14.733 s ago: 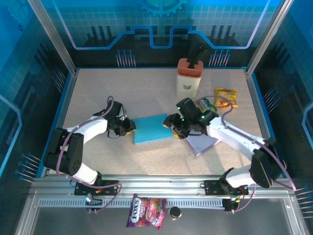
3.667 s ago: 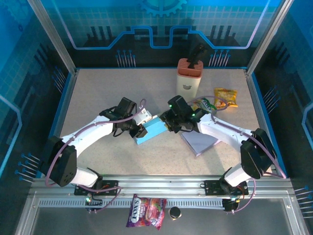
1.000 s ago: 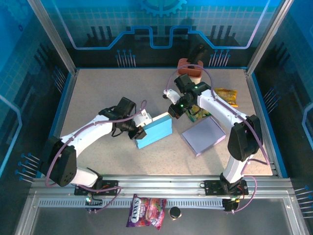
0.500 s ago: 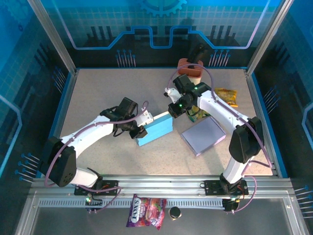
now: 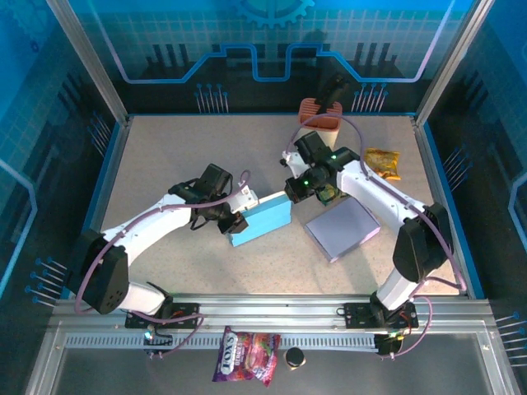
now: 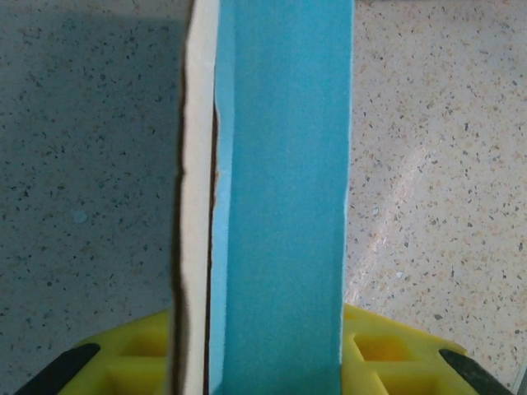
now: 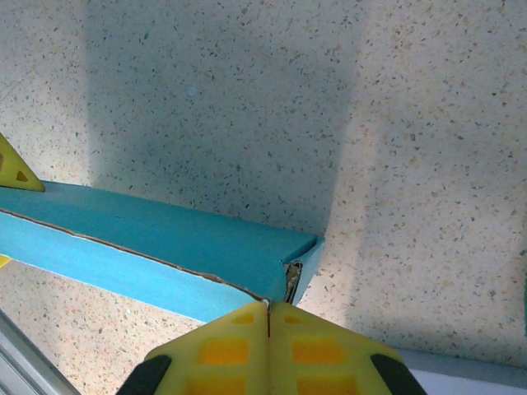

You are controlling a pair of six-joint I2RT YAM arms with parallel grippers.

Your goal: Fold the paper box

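Well, I see the blue paper box (image 5: 260, 220) in the middle of the table (image 5: 165, 156), between my two arms. My left gripper (image 5: 235, 217) holds the box by its left end, with one yellow finger on each side of it. In the left wrist view a white edge runs next to the blue side. My right gripper (image 5: 290, 191) has its fingers pressed tight together, right at the box's right corner. A purple box (image 5: 342, 229) lies just beside the blue one.
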